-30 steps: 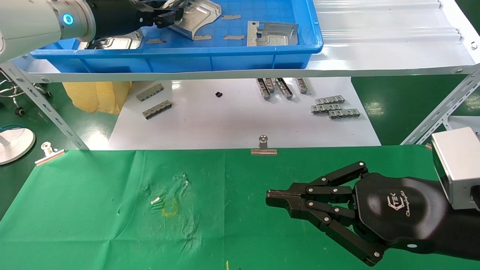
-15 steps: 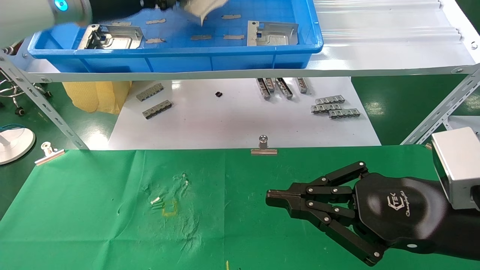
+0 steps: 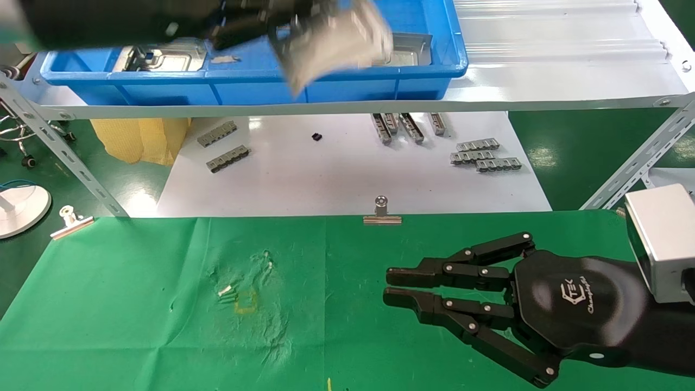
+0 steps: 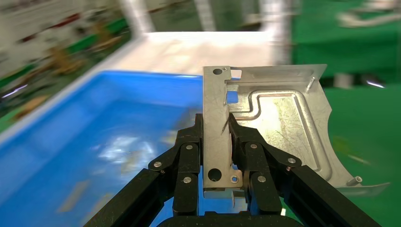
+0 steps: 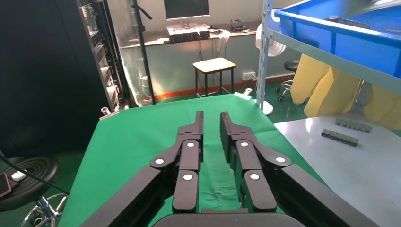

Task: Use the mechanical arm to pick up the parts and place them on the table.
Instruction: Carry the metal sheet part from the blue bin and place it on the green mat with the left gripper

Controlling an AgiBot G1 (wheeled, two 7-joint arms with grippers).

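Observation:
My left gripper (image 3: 279, 32) is shut on the bent flange of a silver stamped part (image 3: 334, 46) and holds it in the air over the front wall of the blue tray (image 3: 244, 87). The left wrist view shows the jaws (image 4: 216, 125) clamped on the holed flange, with the embossed plate (image 4: 283, 123) standing beyond them. Two more parts lie in the tray, one at the left (image 3: 163, 54) and one at the right (image 3: 410, 46), partly hidden. My right gripper (image 3: 387, 286) hovers well above the green table (image 3: 136, 304) at the right, its fingers (image 5: 211, 116) slightly apart and empty.
The tray stands on a metal shelf (image 3: 543, 92) with slanted struts (image 3: 640, 157) at both sides. Below it a white sheet (image 3: 336, 174) carries small grey toothed bars (image 3: 483, 155). Binder clips (image 3: 381, 213) hold the cloth's far edge. A yellow mark (image 3: 245, 304) shows on the cloth.
My left gripper has lifted the part out of the tray and swung it right and toward the tray's front edge. My right gripper's fingers have parted from shut to slightly open.

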